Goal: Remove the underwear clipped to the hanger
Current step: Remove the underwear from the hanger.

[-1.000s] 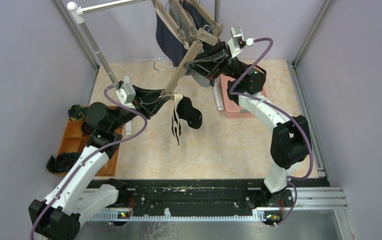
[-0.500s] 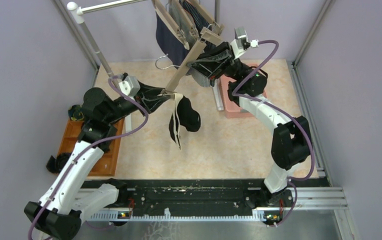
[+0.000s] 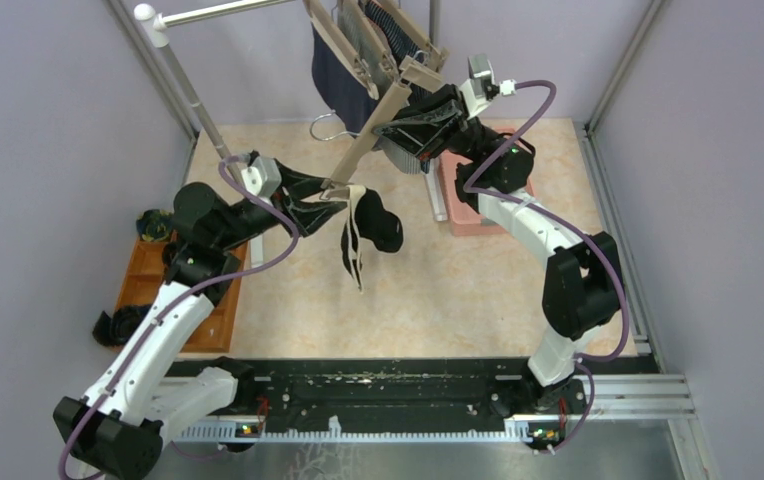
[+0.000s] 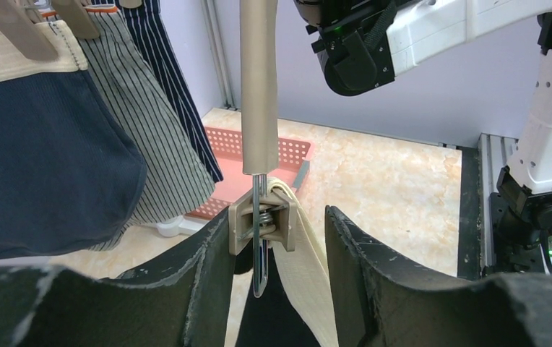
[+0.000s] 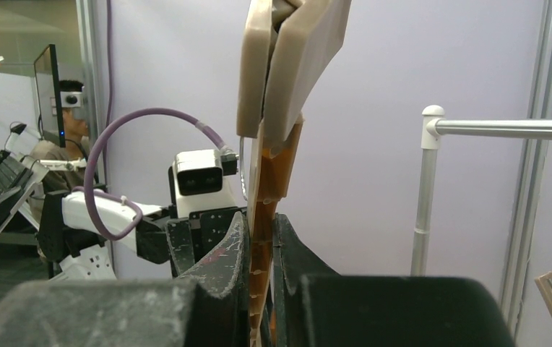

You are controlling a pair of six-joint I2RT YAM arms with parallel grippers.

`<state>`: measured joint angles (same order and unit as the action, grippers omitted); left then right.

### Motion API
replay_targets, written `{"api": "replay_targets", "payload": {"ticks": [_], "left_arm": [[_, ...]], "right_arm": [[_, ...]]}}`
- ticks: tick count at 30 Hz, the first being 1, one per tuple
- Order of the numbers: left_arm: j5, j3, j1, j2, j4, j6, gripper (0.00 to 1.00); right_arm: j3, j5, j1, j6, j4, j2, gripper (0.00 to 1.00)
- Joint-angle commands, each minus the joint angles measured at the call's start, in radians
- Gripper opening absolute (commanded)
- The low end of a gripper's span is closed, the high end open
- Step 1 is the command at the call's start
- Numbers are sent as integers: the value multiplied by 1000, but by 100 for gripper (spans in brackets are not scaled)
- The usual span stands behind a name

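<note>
A tan hanger [image 3: 366, 140] slants down from my right gripper. Its lower clip [image 4: 261, 221] holds the black underwear [image 3: 378, 226] by its beige waistband [image 4: 306, 254], and the garment dangles above the floor. My left gripper [image 3: 330, 192] is open, its jaws either side of that clip [image 4: 276, 249]. My right gripper [image 3: 400, 112] is shut on the hanger's bar [image 5: 261, 242] near its upper end. The navy underwear [image 4: 42, 166], the grey-white striped one [image 4: 154, 152] and the dark-blue pinstriped one [image 4: 156, 50] hang clipped at the back.
A pink perforated basket [image 3: 466, 208] sits on the floor at the right. An orange tray [image 3: 158, 292] with dark rolled bundles lies at the left. The rack's white pole [image 3: 186, 92] rises at the back left, and the held hanger's wire hook [image 3: 322, 126] sticks out from its bar.
My left wrist has turned slightly while its jaws stay at the lower clip. The black underwear has swung a little. My right gripper has shifted slightly up with the hanger.
</note>
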<state>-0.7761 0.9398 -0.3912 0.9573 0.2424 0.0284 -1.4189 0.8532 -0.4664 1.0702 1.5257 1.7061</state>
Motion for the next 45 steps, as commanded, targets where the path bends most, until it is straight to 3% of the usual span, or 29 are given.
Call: {"api": "replay_targets", "payload": {"ticks": [1,6,10,11,19,20,21,23,24,34,36,39,41,43,45], "left_arm": [[-23,-17,-6,-5,98,44,53],[-30,-22,-6,4,130,56,43],[-36,-41,-5,13,187,76,4],[-35,-40,-5,15,188,74,0],[-49,-24,7,20,165,60,1],[-32,-24,7,18,156,60,20],[-11,-26,7,14,148,66,49],[16,-34,6,2,148,69,91],[9,-38,6,-2,154,67,98],[82,-12,6,-1,222,111,99],[105,-1,7,5,221,115,98],[121,16,7,21,226,133,58],[125,31,8,36,227,147,38],[116,43,6,49,231,155,34],[94,51,7,55,241,164,39]], "right_arm": [[-35,-34,1,-7,52,-22,0],[-34,-34,2,-7,51,-18,0],[-33,-36,2,-7,50,-17,0],[-33,-35,2,-9,48,-20,0],[-31,-31,2,-12,45,-20,0],[-30,-30,2,-13,46,-20,0],[-31,-30,2,-13,43,-19,0],[-32,-27,2,-14,39,-19,0],[-30,-26,2,-14,37,-20,0],[-30,-17,2,-16,28,-21,0],[-26,-16,2,-17,25,-23,0],[-24,-10,-1,-21,19,-22,0],[-24,-2,-7,-36,5,-24,0],[-20,3,-10,-47,-5,-28,0],[-18,1,-11,-50,-3,-28,0]]}}
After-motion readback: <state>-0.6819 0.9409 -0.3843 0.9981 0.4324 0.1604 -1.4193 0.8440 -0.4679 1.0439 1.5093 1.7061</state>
